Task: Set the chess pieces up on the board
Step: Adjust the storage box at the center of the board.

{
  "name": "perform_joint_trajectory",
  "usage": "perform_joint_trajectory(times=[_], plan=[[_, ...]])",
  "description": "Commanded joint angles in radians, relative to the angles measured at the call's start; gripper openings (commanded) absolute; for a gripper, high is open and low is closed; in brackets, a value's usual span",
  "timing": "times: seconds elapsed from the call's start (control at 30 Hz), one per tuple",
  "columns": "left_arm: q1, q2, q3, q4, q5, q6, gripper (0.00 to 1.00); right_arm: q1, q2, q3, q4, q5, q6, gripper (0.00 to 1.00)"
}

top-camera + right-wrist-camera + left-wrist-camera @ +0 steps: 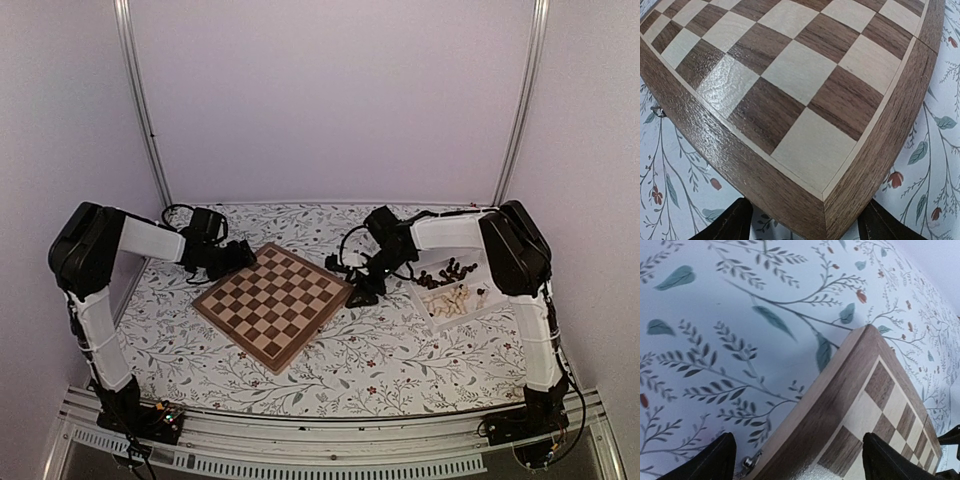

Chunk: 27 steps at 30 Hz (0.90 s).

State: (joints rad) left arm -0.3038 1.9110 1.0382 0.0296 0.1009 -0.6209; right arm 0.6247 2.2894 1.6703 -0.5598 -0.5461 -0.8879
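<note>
Board: wooden chessboard (272,305) set corner-on at the middle of the floral tablecloth (400,360)
Men: dark and pale chess pieces (452,288) heaped in the white tray (488,296) at the right, near the chessboard but apart from it
Left arm: left gripper (799,467) released, spread wide across the chessboard's far-left border
Right arm: right gripper (807,225) released, fingers astride the chessboard's right corner

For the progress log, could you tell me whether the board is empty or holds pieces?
Empty: every square of the board is bare; the chess pieces sit in the tray.
</note>
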Motion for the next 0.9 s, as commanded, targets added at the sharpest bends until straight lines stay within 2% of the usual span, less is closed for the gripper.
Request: perform_joint_trajectory(times=[0.0,0.1,0.2,0.33,0.43,0.67,0.87], plan=[[-0.078,0.084,0.084,0.067,0.128,0.037,0.87,0.024,-0.105,-0.146,-0.082,0.043,0.052,0.73],[-0.110,0.118,0.143,0.086,0.152,0.066,0.86,0.025,-0.195,-0.251,-0.072,0.034,0.070,0.72],[-0.123,0.066,0.156,0.051,0.076,0.101,0.87,0.026,-0.278,-0.351,-0.049,0.026,0.098,0.72],[-0.122,-0.162,0.069,-0.024,-0.122,0.103,0.91,0.027,-0.357,-0.432,-0.001,0.023,0.138,0.72],[-0.113,-0.298,-0.029,-0.138,-0.237,0.046,0.92,0.027,-0.365,-0.430,0.016,0.073,0.153,0.72],[-0.085,-0.513,-0.277,-0.187,-0.222,-0.093,0.93,0.026,-0.290,-0.348,0.021,0.139,0.158,0.73],[-0.047,-0.481,-0.334,-0.160,-0.200,-0.126,0.95,0.035,-0.256,-0.327,0.021,0.097,0.130,0.74]])
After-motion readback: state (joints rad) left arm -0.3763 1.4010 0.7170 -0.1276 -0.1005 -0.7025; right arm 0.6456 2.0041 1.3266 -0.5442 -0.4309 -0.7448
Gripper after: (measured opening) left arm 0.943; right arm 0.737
